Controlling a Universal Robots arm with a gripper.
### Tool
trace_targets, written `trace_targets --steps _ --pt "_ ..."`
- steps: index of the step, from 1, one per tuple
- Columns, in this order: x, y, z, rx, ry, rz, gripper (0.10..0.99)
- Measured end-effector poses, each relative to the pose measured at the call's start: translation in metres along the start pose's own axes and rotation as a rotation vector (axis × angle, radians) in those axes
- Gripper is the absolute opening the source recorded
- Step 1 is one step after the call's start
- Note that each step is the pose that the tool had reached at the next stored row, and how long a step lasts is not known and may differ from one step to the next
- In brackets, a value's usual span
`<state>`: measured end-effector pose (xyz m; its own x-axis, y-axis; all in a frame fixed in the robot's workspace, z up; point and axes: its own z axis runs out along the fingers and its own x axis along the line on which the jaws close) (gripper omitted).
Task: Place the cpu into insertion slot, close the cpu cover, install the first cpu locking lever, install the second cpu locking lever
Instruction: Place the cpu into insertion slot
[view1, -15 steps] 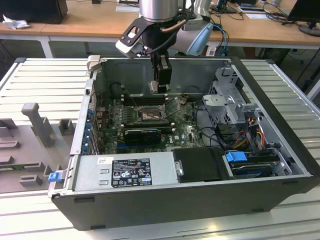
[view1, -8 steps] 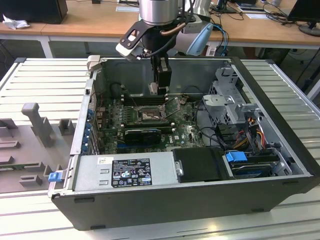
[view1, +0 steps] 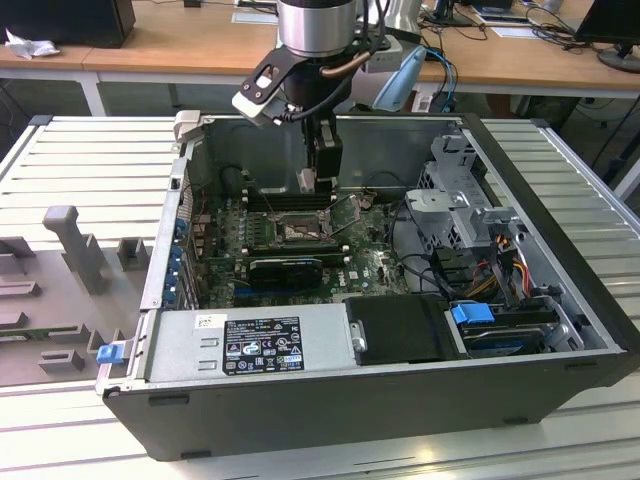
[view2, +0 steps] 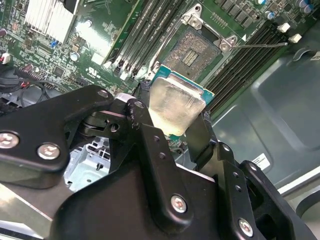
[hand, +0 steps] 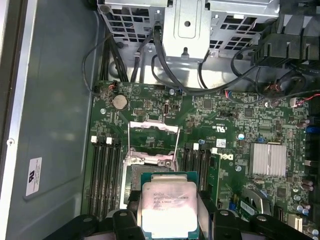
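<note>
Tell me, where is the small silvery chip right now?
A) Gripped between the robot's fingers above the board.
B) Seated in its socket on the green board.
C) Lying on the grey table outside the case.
A: in the second wrist view the gripper is shut on the cpu, and the insertion slot beyond it lies bare.

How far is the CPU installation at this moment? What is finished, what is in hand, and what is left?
Nothing looks finished yet. In hand: the end effector is shut on the cpu and holds it in the air near the insertion slot, which lies bare. Left: the cpu is not seated, the cpu cover is open, and a locking lever is unlatched, so all four steps are undone.
</note>
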<state>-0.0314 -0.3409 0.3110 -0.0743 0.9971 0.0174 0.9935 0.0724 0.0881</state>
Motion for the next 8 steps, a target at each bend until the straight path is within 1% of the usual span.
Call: trace_targets --steps 8 --pt "-0.0001 -0.0005 0.0058 0.0 0.0001 0.0 0.533"
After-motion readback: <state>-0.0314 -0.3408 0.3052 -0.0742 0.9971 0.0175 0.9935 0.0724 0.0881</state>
